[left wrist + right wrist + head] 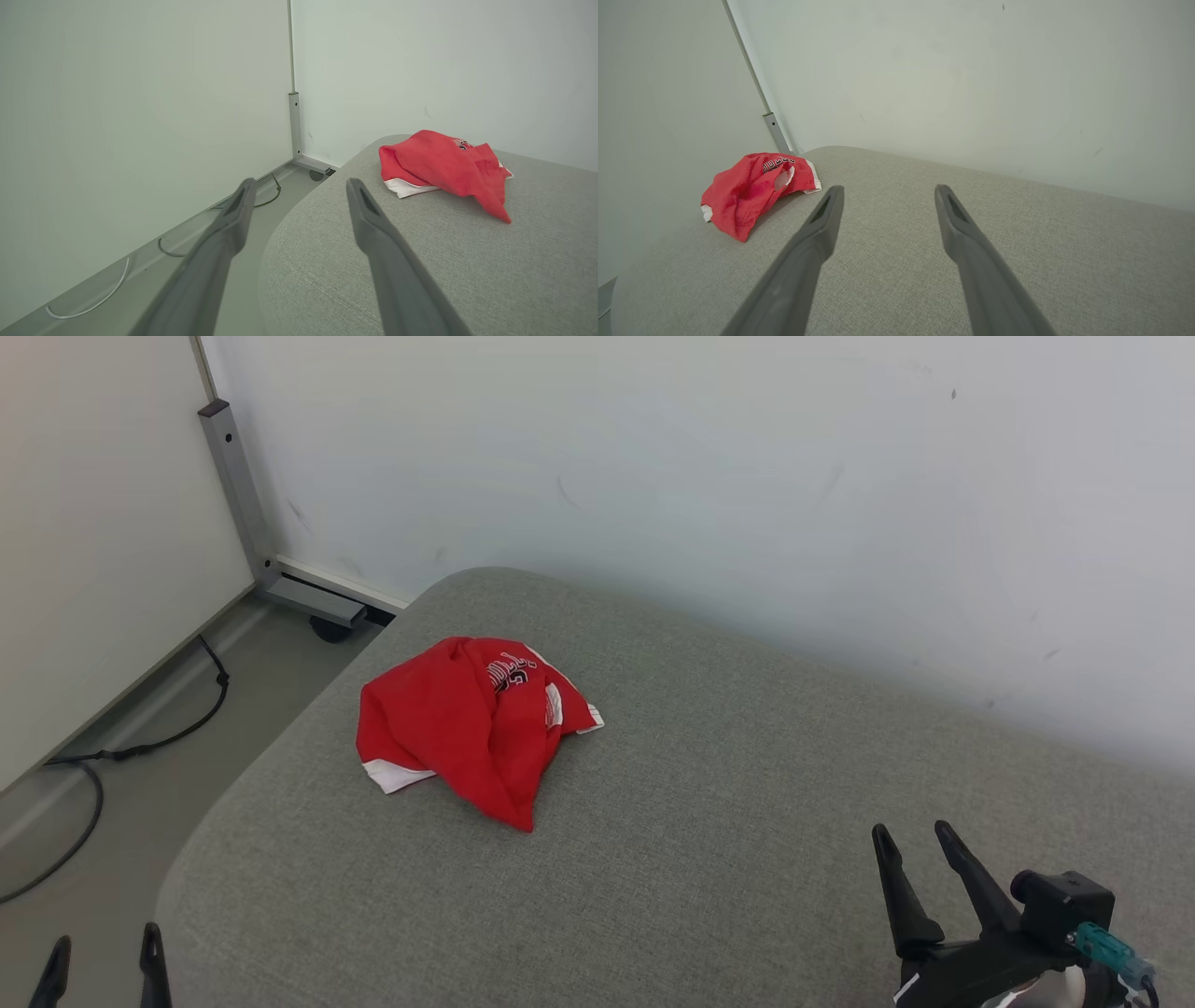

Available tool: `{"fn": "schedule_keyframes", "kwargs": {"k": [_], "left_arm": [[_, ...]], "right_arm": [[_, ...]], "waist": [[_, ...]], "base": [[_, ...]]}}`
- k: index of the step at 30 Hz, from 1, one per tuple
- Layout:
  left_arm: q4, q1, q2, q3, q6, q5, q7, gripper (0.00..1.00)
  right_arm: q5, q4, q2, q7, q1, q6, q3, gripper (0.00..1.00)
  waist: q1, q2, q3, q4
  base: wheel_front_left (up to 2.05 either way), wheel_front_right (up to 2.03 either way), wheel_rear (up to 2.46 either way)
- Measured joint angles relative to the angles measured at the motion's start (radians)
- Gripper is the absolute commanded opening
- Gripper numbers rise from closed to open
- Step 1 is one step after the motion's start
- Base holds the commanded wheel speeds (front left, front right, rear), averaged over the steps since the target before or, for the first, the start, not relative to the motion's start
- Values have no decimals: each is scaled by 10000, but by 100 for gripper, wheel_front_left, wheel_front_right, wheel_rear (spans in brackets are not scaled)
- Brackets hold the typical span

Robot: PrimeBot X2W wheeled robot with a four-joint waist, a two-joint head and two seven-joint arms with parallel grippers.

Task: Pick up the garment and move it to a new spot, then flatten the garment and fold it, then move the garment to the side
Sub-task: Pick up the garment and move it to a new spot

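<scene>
A crumpled red garment point(462, 719) with white trim and dark lettering lies in a heap on the grey fabric surface point(709, 784), near its far left corner. The left wrist view has the garment point(439, 163) ahead and to the right; the right wrist view has the garment point(752, 189) ahead and to the left. My left gripper point(101, 943) is open at the lower left, off the surface's left edge, with nothing between its fingers. My right gripper point(910, 831) is open at the lower right, above the surface and far from the garment. In their own views the left gripper point(301, 184) and right gripper point(886, 190) stand wide and empty.
A white wall point(747, 476) runs close behind the surface. A white panel point(84, 541) with a metal post point(238, 485) and a caster point(329, 628) stands at the left. Dark cables point(140, 747) lie on the floor beside the surface's rounded left edge.
</scene>
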Motion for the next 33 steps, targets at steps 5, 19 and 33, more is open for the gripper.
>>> {"fn": "schedule_keyframes", "kwargs": {"k": [5,19,33], "left_arm": [[31,-77,0,-199,-113,-2,50,100],[556,-2135,491,-930,-1214,-8,815,100],[2842,-4650,924,-1032,-2422,-612,1279,100]], "right_arm": [[61,111,-25,-40,-4,0,19,100],[119,111,-86,21,208,0,-4,100],[54,176,-173,272,-178,0,178,100]], "waist": [[0,0,-38,-42],[0,0,-206,-570],[0,0,58,-2075]], "base": [[0,0,0],[0,0,0],[0,0,0]]}}
